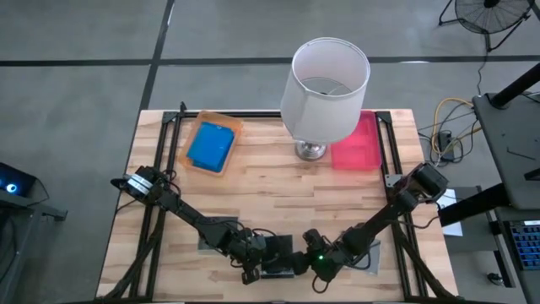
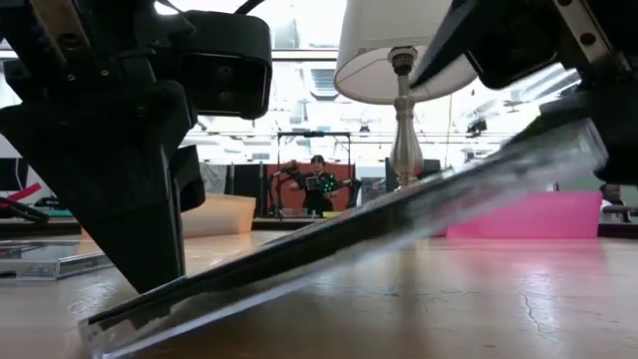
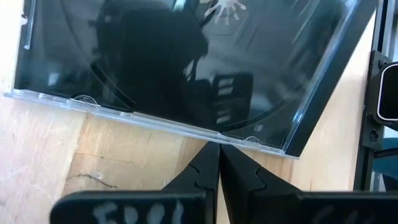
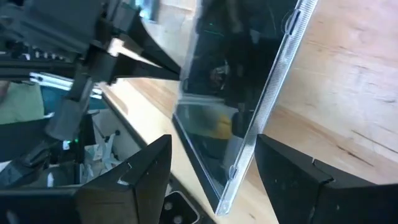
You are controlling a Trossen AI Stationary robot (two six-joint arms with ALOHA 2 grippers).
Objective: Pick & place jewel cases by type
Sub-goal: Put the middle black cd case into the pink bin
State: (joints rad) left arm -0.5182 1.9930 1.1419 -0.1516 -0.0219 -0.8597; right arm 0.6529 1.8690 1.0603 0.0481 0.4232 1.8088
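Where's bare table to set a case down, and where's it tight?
Free: the wood mid-table between the orange tray, lamp base and pink tray at the back and the arms in front. Tight: the front edge, where left hand and right hand meet at the tilted dark jewel case.

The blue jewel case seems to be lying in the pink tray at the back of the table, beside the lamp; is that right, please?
Not quite: the blue jewel case lies in the orange tray, not the pink tray, which sits on the lamp's other side. The high view shows it.
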